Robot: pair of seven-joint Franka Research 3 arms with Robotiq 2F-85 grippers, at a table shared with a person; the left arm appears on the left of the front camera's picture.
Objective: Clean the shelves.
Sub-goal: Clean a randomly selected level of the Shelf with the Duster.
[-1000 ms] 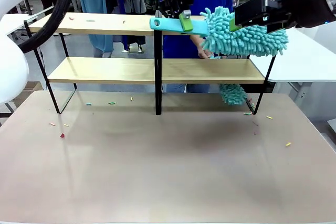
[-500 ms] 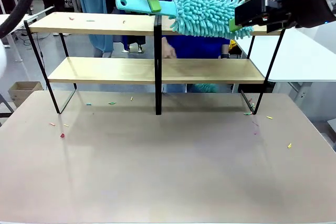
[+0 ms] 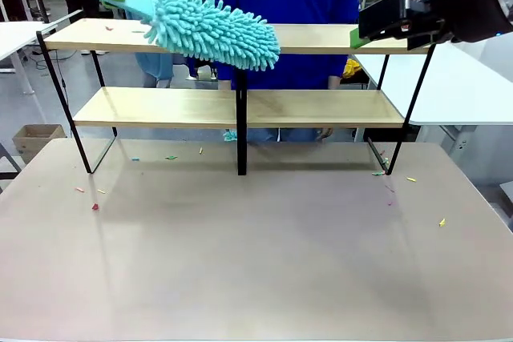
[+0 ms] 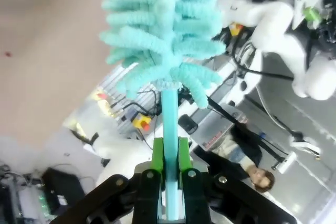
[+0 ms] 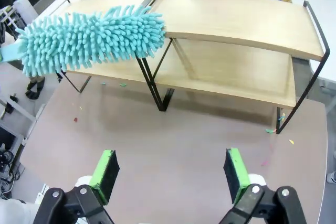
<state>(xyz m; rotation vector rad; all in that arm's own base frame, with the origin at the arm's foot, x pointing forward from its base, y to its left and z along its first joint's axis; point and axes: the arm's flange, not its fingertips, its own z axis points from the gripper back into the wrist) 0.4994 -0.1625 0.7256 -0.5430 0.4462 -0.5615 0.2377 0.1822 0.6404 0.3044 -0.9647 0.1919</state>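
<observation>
Your left gripper [image 4: 169, 153] is clenched on the teal handle [image 4: 169, 111], angling the fluffy duster [image 3: 210, 31] onto the top board of the shelves [image 3: 321, 107] at upper left, apparently to sweep it, while your right gripper [image 5: 173, 174] hangs spread and empty at upper right.

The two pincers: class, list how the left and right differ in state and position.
The left pincer is shut on the teal duster's handle; the right pincer is open and holds nothing. The left pincer holds the duster at the shelves' left half; the right pincer hangs by their right end. Both are black with green pads.
</observation>
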